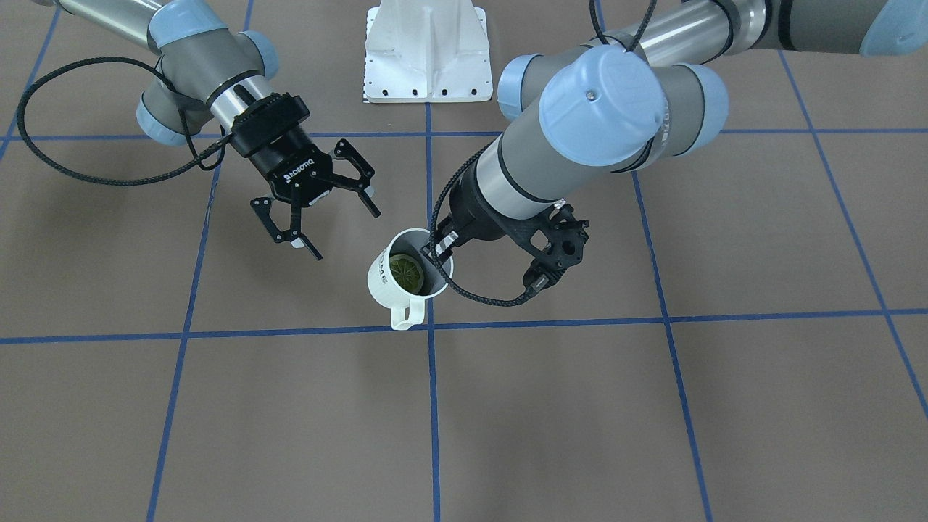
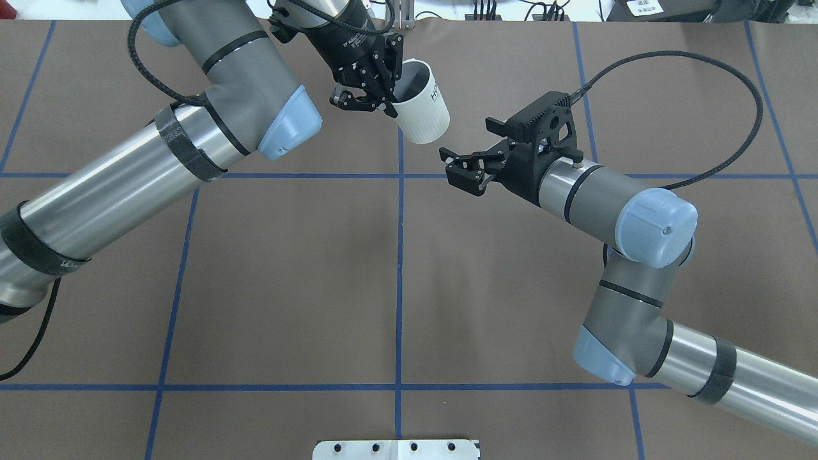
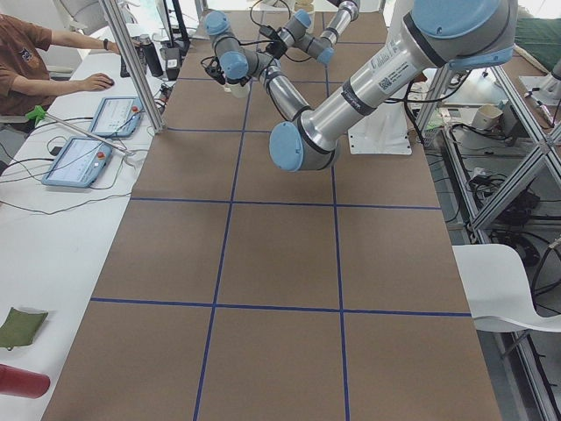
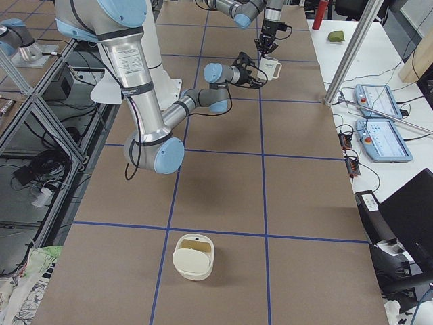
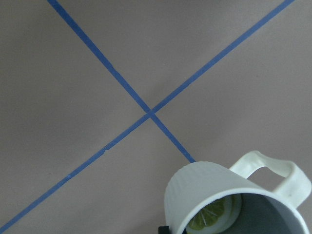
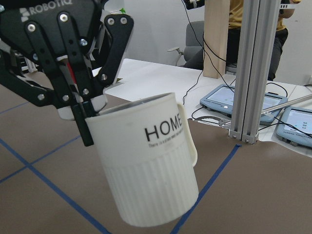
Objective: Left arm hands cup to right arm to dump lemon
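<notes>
The white cup [image 1: 395, 279] with "HOME" printed on it hangs tilted above the table. My left gripper [image 1: 440, 255] is shut on its rim, one finger inside and one outside. The yellow-green lemon [image 1: 406, 272] lies inside the cup and also shows in the left wrist view [image 5: 210, 218]. In the overhead view the cup [image 2: 423, 110] hangs from the left gripper [image 2: 387, 105], and my right gripper [image 2: 451, 167] is open and empty a short way beside it. The right wrist view shows the cup [image 6: 151, 161] close ahead, with its handle on the right side.
The robot's white base mount [image 1: 426, 51] stands at the table's back middle. A cream container [image 4: 193, 256] sits on the table far towards the robot's right end. The operators' side table holds tablets [image 4: 379, 115], and an aluminium post [image 6: 256, 68] stands at the table's edge.
</notes>
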{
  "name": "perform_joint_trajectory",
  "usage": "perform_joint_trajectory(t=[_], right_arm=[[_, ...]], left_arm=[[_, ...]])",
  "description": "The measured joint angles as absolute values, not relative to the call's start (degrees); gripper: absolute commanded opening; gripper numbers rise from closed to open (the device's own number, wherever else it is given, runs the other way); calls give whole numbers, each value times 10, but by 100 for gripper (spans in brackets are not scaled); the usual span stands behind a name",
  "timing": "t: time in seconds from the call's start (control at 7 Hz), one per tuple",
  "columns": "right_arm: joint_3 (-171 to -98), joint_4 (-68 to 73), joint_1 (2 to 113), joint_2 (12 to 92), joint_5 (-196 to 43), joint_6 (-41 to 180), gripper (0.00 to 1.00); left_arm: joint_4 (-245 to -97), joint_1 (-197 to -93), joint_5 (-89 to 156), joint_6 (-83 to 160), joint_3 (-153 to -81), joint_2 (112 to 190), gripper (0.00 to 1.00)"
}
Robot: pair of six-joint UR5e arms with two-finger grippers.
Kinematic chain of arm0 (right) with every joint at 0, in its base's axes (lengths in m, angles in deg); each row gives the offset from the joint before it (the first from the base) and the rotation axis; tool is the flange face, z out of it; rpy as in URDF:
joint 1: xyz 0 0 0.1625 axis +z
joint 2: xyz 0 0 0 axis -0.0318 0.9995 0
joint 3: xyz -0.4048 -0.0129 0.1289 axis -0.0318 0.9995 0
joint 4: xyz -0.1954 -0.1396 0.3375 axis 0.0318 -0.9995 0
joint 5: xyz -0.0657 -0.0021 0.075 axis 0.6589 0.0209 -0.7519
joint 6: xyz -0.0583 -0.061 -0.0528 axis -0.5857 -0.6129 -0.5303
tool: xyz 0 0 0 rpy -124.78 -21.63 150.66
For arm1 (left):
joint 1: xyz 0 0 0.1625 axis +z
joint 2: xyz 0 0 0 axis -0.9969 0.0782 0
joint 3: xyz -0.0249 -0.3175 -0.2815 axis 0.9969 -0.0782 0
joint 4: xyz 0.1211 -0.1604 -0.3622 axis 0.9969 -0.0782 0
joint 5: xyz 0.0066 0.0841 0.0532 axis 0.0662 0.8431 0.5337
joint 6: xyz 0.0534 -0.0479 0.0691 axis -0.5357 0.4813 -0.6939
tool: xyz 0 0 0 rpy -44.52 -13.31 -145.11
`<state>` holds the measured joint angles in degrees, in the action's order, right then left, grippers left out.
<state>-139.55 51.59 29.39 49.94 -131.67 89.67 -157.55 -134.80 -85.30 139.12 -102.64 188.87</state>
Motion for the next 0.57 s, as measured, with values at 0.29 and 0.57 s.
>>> perform_joint_trajectory(t=[0.29,0.57], right_arm=[[-1395,513,290,498,-1309,895,100],[-1393,512,289,498,-1306,895,100]], left_arm=[[-1576,-1337,-852,1392,-1020,1900,0],[-1576,-1327,-852,1392,-1019,1904,0]])
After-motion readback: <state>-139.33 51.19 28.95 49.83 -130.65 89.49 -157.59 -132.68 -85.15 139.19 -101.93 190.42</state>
